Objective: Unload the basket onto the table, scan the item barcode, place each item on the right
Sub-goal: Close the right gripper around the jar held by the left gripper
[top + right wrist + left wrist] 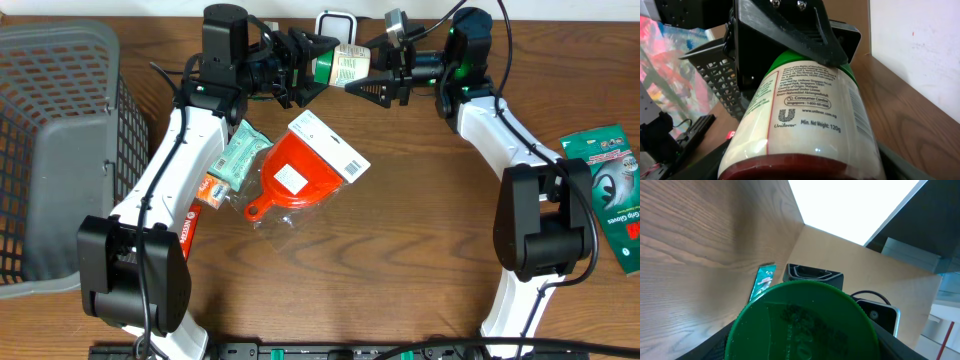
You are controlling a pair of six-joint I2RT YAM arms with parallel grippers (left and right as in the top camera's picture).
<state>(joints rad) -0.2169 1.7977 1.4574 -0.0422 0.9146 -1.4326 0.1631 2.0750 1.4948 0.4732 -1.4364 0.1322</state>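
One jar point(345, 65) aloft just in front of scanner point(337, 22) | left gripper point(318, 67) clamping green lid point(800, 325) | right gripper point(368, 68) straddling base, contact unclear | scan seemingly not yet done

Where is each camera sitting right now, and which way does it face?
Overhead: fixed above the table, looking straight down; both arms show, with the left claw and right claw meeting at the jar near the far edge.
Left wrist: behind the left claw, looking past the jar's green lid across the table; only dark claw edges show at the bottom corners.
Right wrist: behind the right claw, looking along the jar's label toward the left claw and basket.
Shared: all three show the jar.
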